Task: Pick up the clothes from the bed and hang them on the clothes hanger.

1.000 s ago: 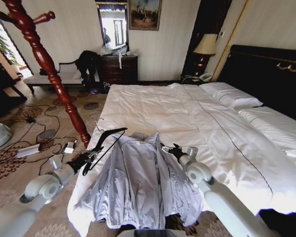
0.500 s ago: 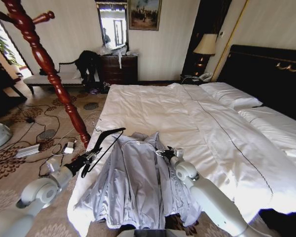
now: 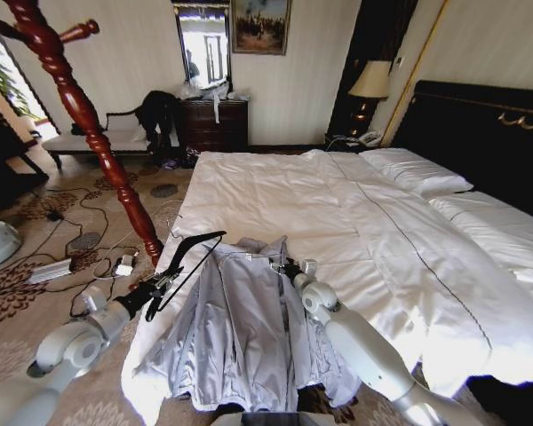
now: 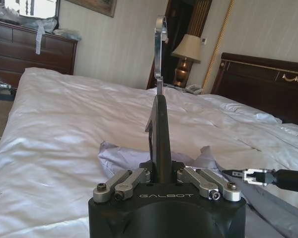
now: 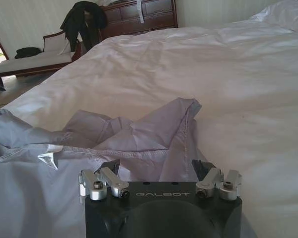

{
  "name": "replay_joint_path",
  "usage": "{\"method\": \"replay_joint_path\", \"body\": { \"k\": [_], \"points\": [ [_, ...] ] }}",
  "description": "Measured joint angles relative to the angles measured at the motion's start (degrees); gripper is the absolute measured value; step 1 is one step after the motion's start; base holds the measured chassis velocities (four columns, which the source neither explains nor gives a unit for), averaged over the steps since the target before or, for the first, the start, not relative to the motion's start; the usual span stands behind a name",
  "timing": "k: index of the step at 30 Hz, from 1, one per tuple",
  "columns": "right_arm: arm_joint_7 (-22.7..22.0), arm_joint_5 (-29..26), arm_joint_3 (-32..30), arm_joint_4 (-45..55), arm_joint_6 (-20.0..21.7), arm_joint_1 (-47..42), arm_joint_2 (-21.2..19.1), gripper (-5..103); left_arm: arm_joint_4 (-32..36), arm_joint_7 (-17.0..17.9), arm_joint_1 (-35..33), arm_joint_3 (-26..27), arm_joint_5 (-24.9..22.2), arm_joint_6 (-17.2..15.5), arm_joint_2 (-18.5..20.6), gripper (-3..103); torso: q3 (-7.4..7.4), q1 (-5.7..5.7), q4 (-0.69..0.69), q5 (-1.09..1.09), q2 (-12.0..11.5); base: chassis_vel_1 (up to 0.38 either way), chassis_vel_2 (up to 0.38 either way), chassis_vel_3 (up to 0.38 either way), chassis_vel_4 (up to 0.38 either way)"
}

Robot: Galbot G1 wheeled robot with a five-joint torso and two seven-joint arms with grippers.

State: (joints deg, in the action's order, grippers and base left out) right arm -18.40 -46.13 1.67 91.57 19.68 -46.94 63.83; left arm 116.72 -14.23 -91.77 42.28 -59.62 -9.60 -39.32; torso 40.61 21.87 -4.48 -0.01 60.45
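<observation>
The light grey clothes (image 3: 240, 324) lie spread open-front on the near corner of the bed (image 3: 382, 222), collar toward the dresser wall. My left gripper (image 3: 158, 286) hovers at the jacket's left edge, shut on a black clothes hanger (image 3: 191, 253) whose metal hook (image 4: 160, 34) points away from it. My right gripper (image 3: 282, 266) is open, low over the collar (image 5: 139, 134), with one finger (image 5: 111, 167) on each side of the rumpled fabric. In the left wrist view the hanger (image 4: 159, 129) stands upright between that gripper's fingers, and the right gripper (image 4: 248, 175) shows off to the side.
A dark red wooden coat stand (image 3: 89, 124) rises from the carpet left of the bed. Cables and a power strip (image 3: 49, 269) lie on the floor. A bench with a black garment (image 3: 155, 111), a dresser (image 3: 213, 122) and a bedside lamp (image 3: 370, 82) line the far wall.
My right gripper has moved left and forward along the bed to the jacket's collar. The left gripper with the hanger has hardly moved.
</observation>
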Motion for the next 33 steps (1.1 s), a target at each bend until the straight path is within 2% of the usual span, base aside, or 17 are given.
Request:
{"method": "replay_joint_path", "body": {
  "k": [8, 12, 18, 22, 26, 28, 31, 33],
  "points": [
    [-1.6, -0.7, -0.6, -1.8, -0.2, 0.2, 2.2, 80, -0.3, 0.1, 1.8, 0.2, -0.7, -0.1, -0.2, 17, 0.0, 0.0, 0.02, 0.0, 0.0, 0.0, 0.0, 0.0, 0.0],
    [-1.9, -0.3, -1.4, -2.6, -0.5, 0.3, 2.1, 72, 0.5, 0.1, 1.2, 0.6, -0.9, -0.1, 0.1, 17, 0.0, 0.0, 0.01, 0.01, 0.0, 0.0, 0.0, 0.0, 0.0],
    [-1.5, -0.3, -2.3, -3.1, -0.5, -0.3, 1.6, 77, 0.7, 0.0, 0.4, 0.3, -0.2, -0.2, -0.3, 17, 0.0, 0.0, 0.02, 0.01, 0.0, 0.0, 0.0, 0.0, 0.0],
    [-1.0, -0.1, -2.3, -3.2, -0.5, -0.8, 1.5, 70, 1.0, 0.0, 0.4, -0.2, 0.2, -0.2, -0.5, 17, 0.0, 0.0, 0.0, 0.01, 0.0, 0.0, 0.0, 0.0, 0.0],
    [-0.9, 0.1, -1.7, -3.2, -0.6, -1.0, 1.9, 48, 0.6, 0.0, 0.1, -0.1, 0.4, -0.2, -0.6, 17, 0.0, 0.0, 0.03, 0.0, 0.0, 0.0, 0.0, 0.0, 0.0],
    [-0.9, 0.4, -1.6, -3.4, -0.6, -1.0, 1.9, 48, 0.6, 0.0, 0.0, 0.0, 0.4, -0.2, -0.6, 17, 0.0, 0.0, 0.02, 0.0, 0.0, 0.0, 0.0, 0.0, 0.0],
    [-0.7, 1.0, -1.6, -4.1, -0.8, -1.1, 1.8, 32, 0.6, 0.0, -0.4, 0.3, 0.3, -0.2, -0.8, 17, 0.0, 0.0, 0.01, 0.01, 0.0, 0.0, 0.0, 0.0, 0.0],
    [-0.7, 1.0, -1.6, -4.1, -0.8, -1.1, 1.7, 32, 0.7, 0.0, -0.4, 0.3, 0.3, -0.2, -0.8, 17, 0.0, 0.0, 0.01, 0.01, 0.0, 0.0, 0.0, 0.0, 0.0]
  ]
}}
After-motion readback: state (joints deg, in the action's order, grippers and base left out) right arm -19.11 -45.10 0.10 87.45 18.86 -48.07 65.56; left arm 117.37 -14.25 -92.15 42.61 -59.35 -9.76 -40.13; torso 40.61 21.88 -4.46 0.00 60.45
